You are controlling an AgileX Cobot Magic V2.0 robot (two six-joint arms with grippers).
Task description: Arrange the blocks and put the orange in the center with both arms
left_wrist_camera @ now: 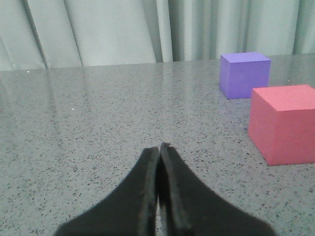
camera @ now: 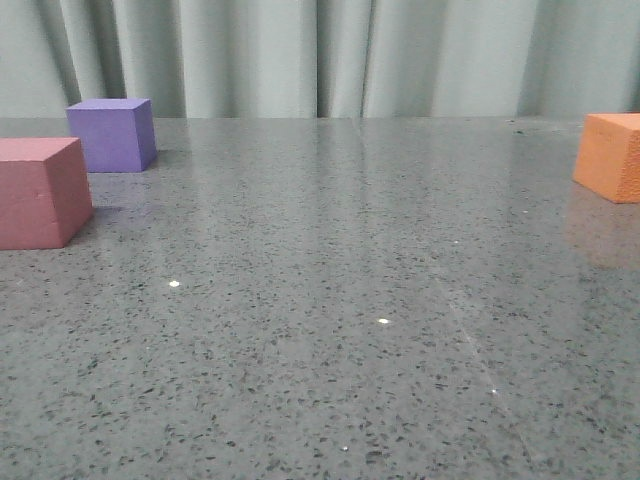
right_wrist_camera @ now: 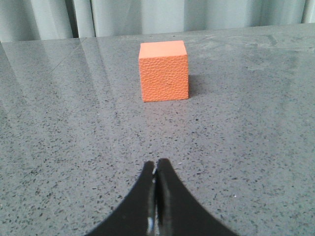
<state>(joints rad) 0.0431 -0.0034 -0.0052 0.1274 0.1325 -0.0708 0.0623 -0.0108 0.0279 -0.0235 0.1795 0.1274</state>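
Orange cube (camera: pixel 611 155) and pinkish-red cube (camera: pixel 40 190) are edge-cropped (front view); both grippers (left_wrist_camera: pixel 158 150) (right_wrist_camera: pixel 156 164) pinched closed, empty.

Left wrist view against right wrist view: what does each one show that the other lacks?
Only the left wrist view shows the purple cube and the pinkish-red cube, standing apart, plus the left end effector, closed and empty. Only the right wrist view shows the orange cube, straight ahead of the closed, empty right end effector. Both share the speckled grey table and the pale curtain.
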